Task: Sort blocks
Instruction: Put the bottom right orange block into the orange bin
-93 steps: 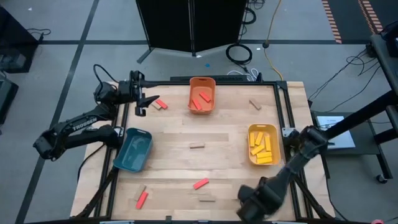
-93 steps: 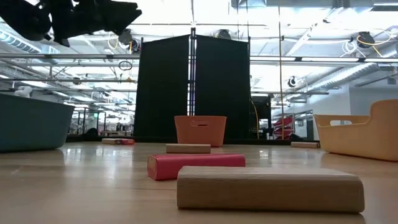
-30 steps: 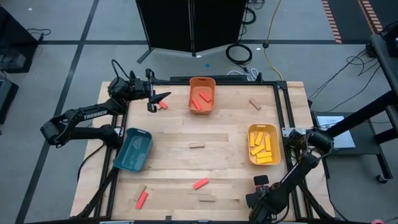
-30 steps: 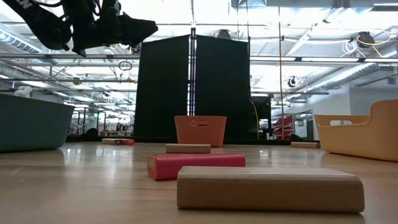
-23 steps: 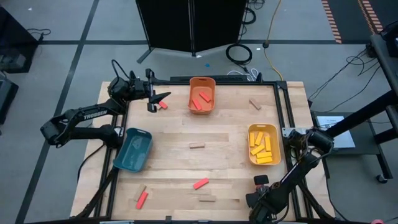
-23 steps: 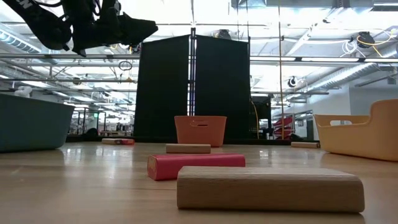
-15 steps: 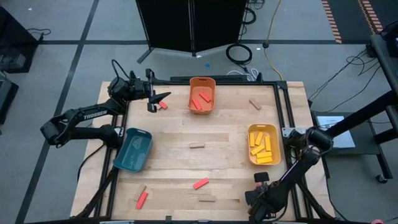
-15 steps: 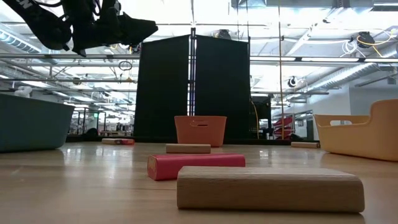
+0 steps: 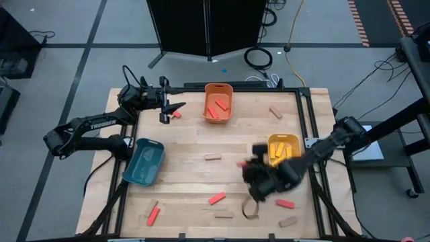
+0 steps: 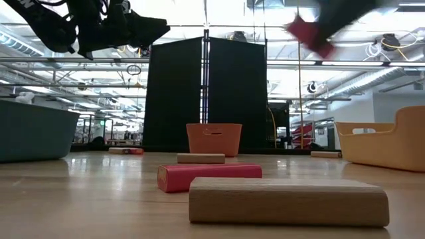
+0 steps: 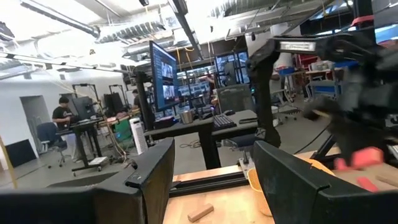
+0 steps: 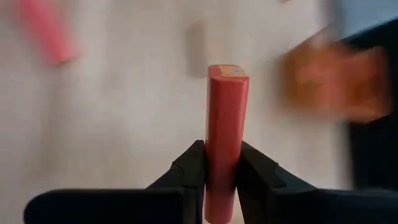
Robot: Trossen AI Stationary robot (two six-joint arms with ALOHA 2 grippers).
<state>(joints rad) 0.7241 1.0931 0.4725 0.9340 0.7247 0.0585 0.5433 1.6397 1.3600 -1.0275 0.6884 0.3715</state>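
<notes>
One red block (image 12: 226, 134) is pinched between the right gripper (image 12: 217, 163) fingers (left gripper (image 9: 168, 111) spread, waiting), and fast swinging could loosen it.

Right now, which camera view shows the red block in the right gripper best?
The right wrist view: the red block stands sharp between the right gripper's fingers. The low view shows it blurred, the left wrist view a blur, the high view nothing clear.

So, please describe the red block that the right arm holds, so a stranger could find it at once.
Start at the yellow bin on the table's right side; the right gripper hangs above the wood just left of it. Clamped in its jaws is the red block, the only block off the table; the others lie loose or in bins.
</notes>
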